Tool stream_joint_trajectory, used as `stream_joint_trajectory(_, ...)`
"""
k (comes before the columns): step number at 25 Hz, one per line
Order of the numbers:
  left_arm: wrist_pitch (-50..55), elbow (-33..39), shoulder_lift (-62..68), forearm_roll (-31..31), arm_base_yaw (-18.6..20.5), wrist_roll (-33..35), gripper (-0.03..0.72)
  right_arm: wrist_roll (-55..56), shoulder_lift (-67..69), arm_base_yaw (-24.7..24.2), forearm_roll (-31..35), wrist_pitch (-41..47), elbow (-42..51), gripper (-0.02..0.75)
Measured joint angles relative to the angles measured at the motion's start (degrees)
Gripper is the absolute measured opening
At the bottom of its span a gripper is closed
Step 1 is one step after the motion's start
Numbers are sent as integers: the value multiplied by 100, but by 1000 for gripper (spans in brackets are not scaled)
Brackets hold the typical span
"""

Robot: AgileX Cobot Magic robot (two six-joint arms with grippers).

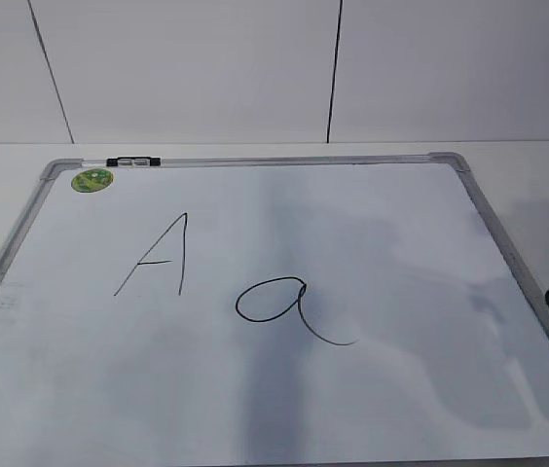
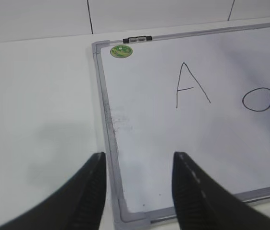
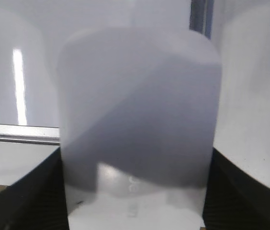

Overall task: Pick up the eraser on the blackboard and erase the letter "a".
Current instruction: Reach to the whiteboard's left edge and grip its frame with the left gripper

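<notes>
the blackboard (image 1: 420, 292) lies flat on the white bench (image 2: 34, 96), bearing a capital "A" (image 1: 158, 258) left of the letter "a" (image 1: 279, 306) near its middle, with a green sticker (image 1: 92, 180) at the far left corner. the right gripper (image 3: 135, 201) grasps the eraser (image 3: 140, 120) between its jaws, at the board's right edge (close and blurred in the wrist view). the left gripper (image 2: 140, 187) hangs released over the board's near left corner, jaws apart, holding nothing.

Looks like lab test station: bare white desk (image 1: 508, 156), plain white panelled wall (image 1: 197, 68) with dark seams at far side, single blackboard (image 1: 255, 389) laid flat, black robot pincer (image 2: 140, 191) near, no household clutter
</notes>
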Motion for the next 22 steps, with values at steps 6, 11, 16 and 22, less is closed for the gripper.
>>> stream_joint_trajectory(6,-629,-335,1214,-99,0,0,379,0,0,0,0,0,0,538)
stream_joint_trajectory(11,-761,-474,2593,-209,0,0,381,0,0,0,0,-10,0,538)
stream_joint_trajectory(16,-865,-515,3925,-287,0,0,382,0,0,0,0,-10,0,538)
stream_joint_trajectory(22,-1119,-515,5322,-380,0,0,383,0,0,0,0,-10,0,538)
